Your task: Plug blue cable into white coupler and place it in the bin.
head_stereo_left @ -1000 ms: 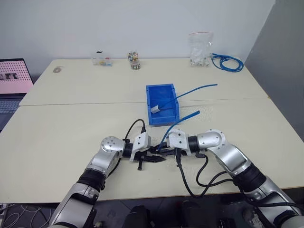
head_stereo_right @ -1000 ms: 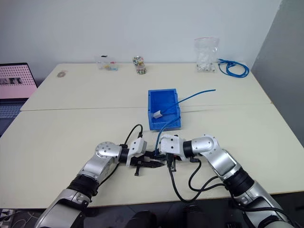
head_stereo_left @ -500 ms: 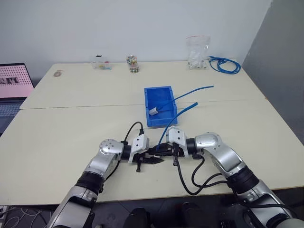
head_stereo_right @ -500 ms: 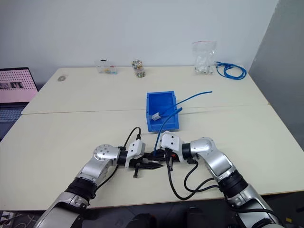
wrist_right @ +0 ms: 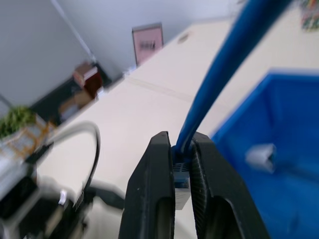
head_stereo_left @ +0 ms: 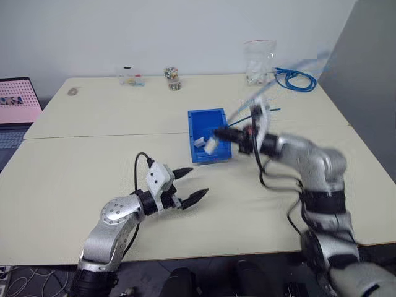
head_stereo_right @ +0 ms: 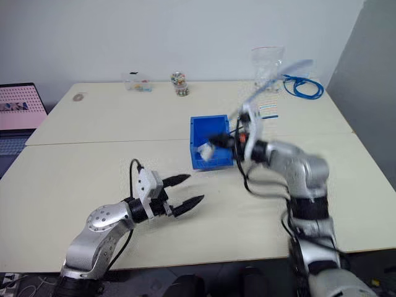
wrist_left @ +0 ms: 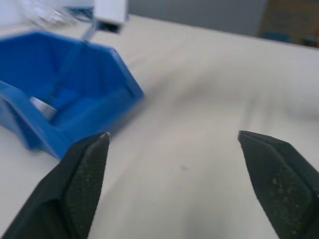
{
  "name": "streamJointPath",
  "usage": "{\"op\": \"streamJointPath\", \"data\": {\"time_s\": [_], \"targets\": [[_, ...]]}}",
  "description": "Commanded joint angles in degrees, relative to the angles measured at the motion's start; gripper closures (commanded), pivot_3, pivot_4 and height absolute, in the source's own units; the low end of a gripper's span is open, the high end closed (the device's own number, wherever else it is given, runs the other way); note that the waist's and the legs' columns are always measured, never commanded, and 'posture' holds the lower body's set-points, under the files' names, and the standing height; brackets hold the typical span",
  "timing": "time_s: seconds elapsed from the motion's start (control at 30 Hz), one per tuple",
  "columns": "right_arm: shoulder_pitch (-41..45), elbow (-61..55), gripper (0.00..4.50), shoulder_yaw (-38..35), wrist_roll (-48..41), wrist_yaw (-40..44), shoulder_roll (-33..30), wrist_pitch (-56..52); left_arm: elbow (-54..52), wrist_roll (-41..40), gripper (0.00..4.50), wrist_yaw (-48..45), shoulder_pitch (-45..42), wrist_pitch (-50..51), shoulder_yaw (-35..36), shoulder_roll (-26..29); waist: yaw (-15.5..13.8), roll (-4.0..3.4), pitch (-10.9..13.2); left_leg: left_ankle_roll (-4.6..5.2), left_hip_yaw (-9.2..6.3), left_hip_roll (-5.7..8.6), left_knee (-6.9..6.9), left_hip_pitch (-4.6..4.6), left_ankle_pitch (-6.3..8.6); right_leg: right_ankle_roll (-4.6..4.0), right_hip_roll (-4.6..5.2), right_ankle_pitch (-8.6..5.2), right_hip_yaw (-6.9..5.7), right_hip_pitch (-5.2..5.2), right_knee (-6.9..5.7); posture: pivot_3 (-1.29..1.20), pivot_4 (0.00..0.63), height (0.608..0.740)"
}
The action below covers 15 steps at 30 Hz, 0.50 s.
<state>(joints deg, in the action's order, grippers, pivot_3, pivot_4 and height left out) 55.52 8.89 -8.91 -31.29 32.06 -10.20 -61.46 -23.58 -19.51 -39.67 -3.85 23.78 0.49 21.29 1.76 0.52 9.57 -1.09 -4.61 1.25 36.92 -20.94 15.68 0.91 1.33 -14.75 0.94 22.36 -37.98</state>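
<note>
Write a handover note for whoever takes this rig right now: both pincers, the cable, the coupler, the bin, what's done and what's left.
Left pincer: open, empty, above the table.
Right pincer: shut on the blue cable near its end, with the white coupler hanging at its tip over the bin's front part.
Bin already holds another cable and coupler.
Done: cable appears plugged in.
Left: lower into the bin, release.

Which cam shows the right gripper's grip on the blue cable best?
Right wrist view: right gripper shut on the blue cable near its plug end. Eye views show it blurred above the bin. Left wrist view shows the bin.
</note>
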Motion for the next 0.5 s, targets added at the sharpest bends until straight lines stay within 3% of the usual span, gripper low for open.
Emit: {"op": "streamJointPath", "data": {"time_s": [0.03, 0.17, 0.2, 0.3, 0.33, 0.37, 0.5], "targets": [[7.70, 18.65, 4.36, 0.83, 4.72, -0.48, -1.52, 6.46, -6.53, -0.57, 0.01, 6.81, 1.83, 3.36, 1.13, -1.75, -0.13, 0.01, 0.00, 0.00, 0.01, 0.02, -0.01, 0.00, 0.00, -0.01, 0.00, 0.00, -0.02, -0.02, 0.02, 0.00, 0.150, 0.740], [15.46, 37.51, 4.36, 2.59, 9.86, 0.80, -2.45, 15.44, -9.66, 0.07, 0.01, 11.91, 6.16, 3.58, 0.76, -4.32, 0.03, 0.02, 0.04, 0.00, 0.32, 0.11, 0.00, -0.05, 0.00, -0.03, 0.02, 0.01, 0.08, 0.00, 0.13, 0.00, 0.150, 0.740], [16.67, 40.26, 3.67, 2.43, 10.31, 1.16, -2.46, 16.56, -10.29, -0.10, 0.00, 12.75, 6.86, 3.78, 0.76, -4.74, 0.00, 0.03, 0.05, 0.00, 0.41, 0.12, 0.00, -0.09, 0.00, -0.02, 0.03, 0.01, 0.10, 0.04, 0.17, 0.00, 0.150, 0.740], [19.22, 46.06, 3.22, 3.12, 12.29, 3.49, -3.12, 20.04, -11.20, 0.01, 0.00, 14.38, 8.34, 4.15, -0.20, -5.35, 0.03, 0.04, 0.04, 0.00, 0.39, 0.09, 0.00, -0.26, 0.01, -0.01, 0.07, 0.01, 0.13, 0.20, 0.22, 0.00, 0.150, 0.740], [19.94, 47.64, 2.79, 3.60, 13.25, 4.30, -3.64, 21.36, -11.02, 0.01, 0.00, 14.80, 8.31, 4.38, -0.52, -5.48, -0.01, 0.04, 0.04, -0.01, 0.38, 0.07, 0.08, -0.78, 0.00, -0.02, 0.06, 0.02, 0.13, 0.77, 0.03, 0.00, 0.150, 0.740], [20.47, 48.36, 2.76, 3.94, 13.86, 5.19, -4.26, 21.84, -10.56, -0.19, 0.00, 15.38, 7.78, 4.70, -0.57, -5.81, -0.03, 0.03, 0.05, -0.02, 0.33, 0.05, 0.10, -0.99, -0.01, -0.04, 0.06, 0.03, 0.13, 0.98, -0.05, 0.00, 0.150, 0.740], [21.03, 47.23, 1.88, 4.46, 15.21, 7.37, -6.28, 21.82, -8.91, -0.95, 0.00, 17.15, 5.60, 5.85, -0.10, -6.79, -0.15, 0.03, 0.05, -0.02, 0.29, 0.05, 0.10, -1.00, -0.01, -0.05, 0.06, 0.04, 0.10, 0.97, -0.04, 0.00, 0.150, 0.740]]}}
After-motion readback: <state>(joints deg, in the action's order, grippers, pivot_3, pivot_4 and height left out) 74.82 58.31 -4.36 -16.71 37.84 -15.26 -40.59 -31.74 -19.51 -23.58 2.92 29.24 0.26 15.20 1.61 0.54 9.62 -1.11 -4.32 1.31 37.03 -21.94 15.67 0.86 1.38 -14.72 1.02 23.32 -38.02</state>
